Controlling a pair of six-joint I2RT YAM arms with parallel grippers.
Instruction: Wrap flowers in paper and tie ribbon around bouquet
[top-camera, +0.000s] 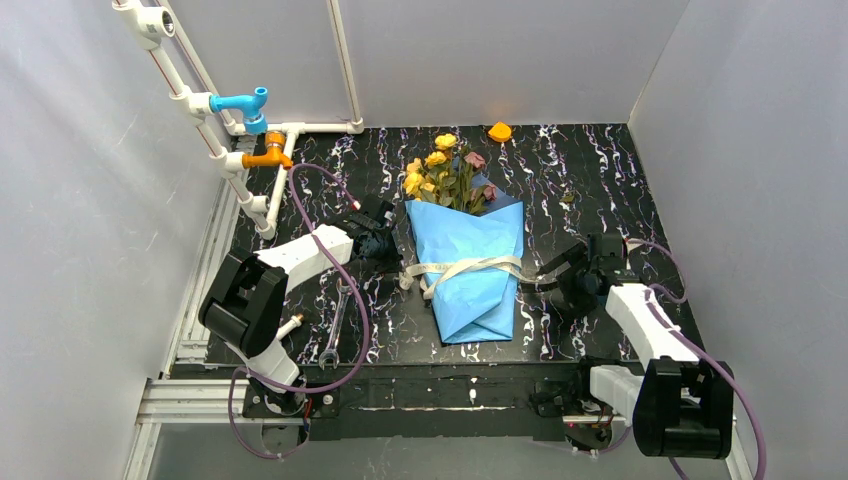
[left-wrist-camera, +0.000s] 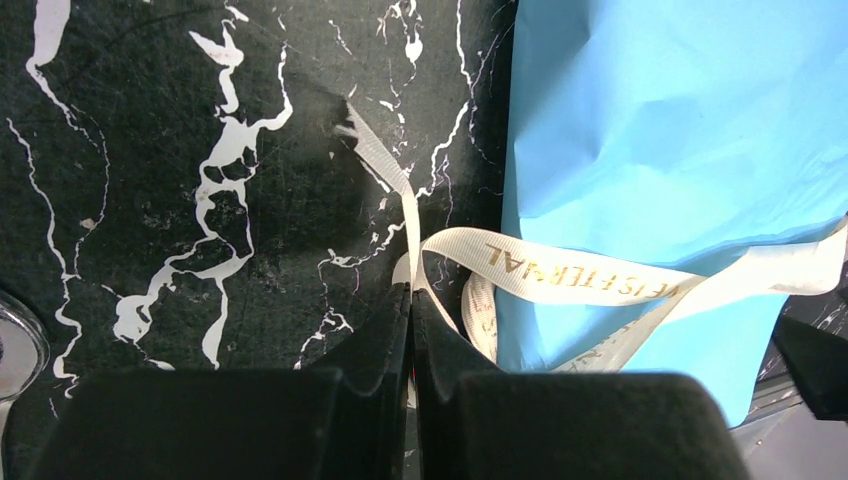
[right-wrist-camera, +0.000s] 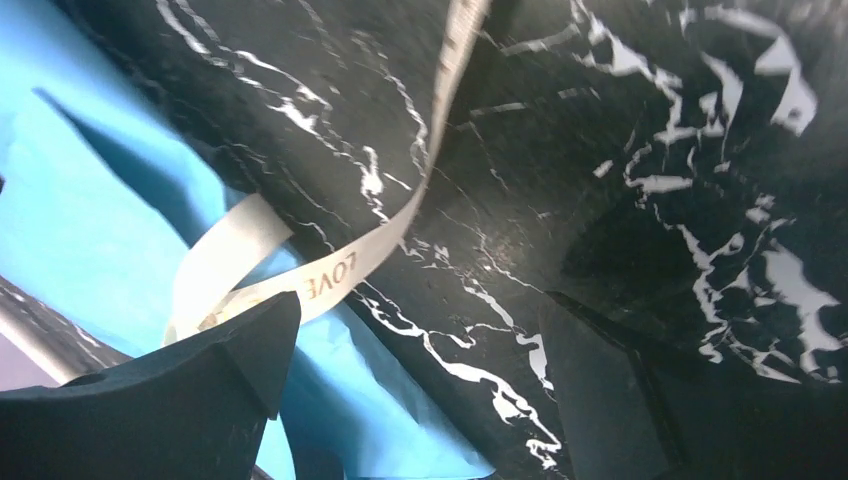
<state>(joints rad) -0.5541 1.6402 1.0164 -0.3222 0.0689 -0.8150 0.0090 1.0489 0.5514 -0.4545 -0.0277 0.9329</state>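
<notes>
Top external view: your bouquet (top-camera: 468, 285) lies mid-table, flowers (top-camera: 445, 170) at the far end. Just left of it, your left gripper (left-wrist-camera: 412, 305) pinches the ribbon (left-wrist-camera: 560, 270). Just right, your right gripper (right-wrist-camera: 420, 310) gapes wide, with the ribbon passing beside one finger.

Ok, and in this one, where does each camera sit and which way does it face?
Top view: fixed above and behind the arms, looking down on the table; both arms show, left hand and right hand flanking the bouquet.
Left wrist view: on the left arm, looking down past its closed fingers pinching the ribbon, blue paper beside.
Right wrist view: on the right arm, looking down at the table between its open fingers.
Shared: both wrist views show the ribbon and blue paper.
</notes>
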